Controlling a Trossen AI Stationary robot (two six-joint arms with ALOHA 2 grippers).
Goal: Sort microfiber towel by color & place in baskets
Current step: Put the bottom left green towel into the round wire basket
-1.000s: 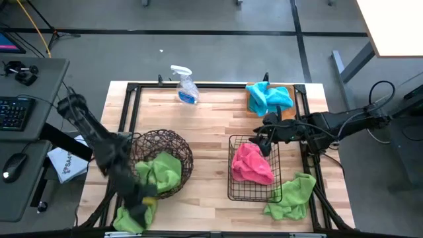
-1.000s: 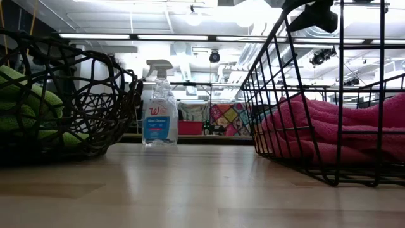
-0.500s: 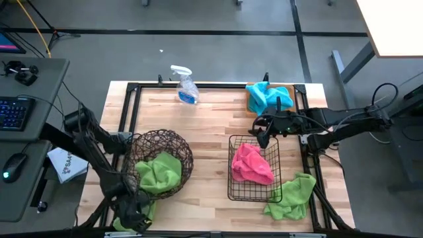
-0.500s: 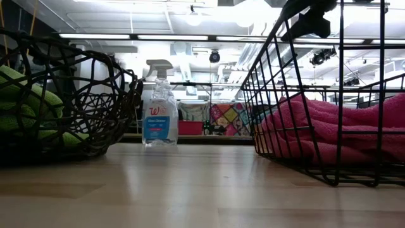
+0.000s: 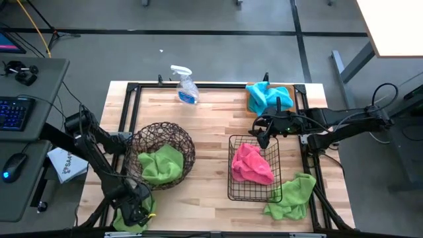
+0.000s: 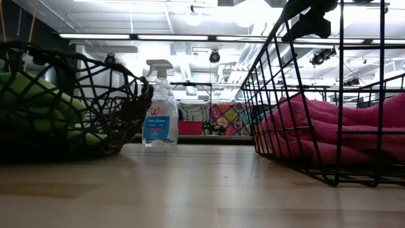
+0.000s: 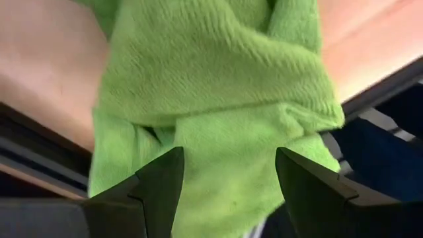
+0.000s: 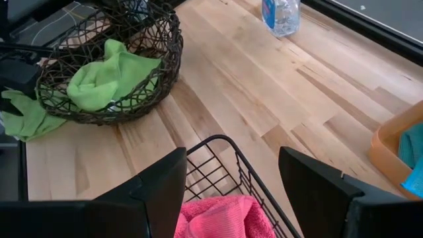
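I'm hovering my open left gripper (image 7: pixel 225 192) over the lime green towel (image 7: pixel 218 99) beside the woven-wire bowl (image 5: pixel 160 154), right gripper (image 8: pixel 228 192) open too.

The middle of the table (image 5: pixel 208 132) lies bare between the round woven-wire bowl (image 5: pixel 162 135) and the square wire-grid basket (image 5: pixel 232 165). The spray bottle (image 5: pixel 186 86) stands at the far edge. At the front left corner, the left gripper (image 7: pixel 228 182), fingers spread, is crowded against a green towel (image 7: pixel 211 99) hanging over the frame.
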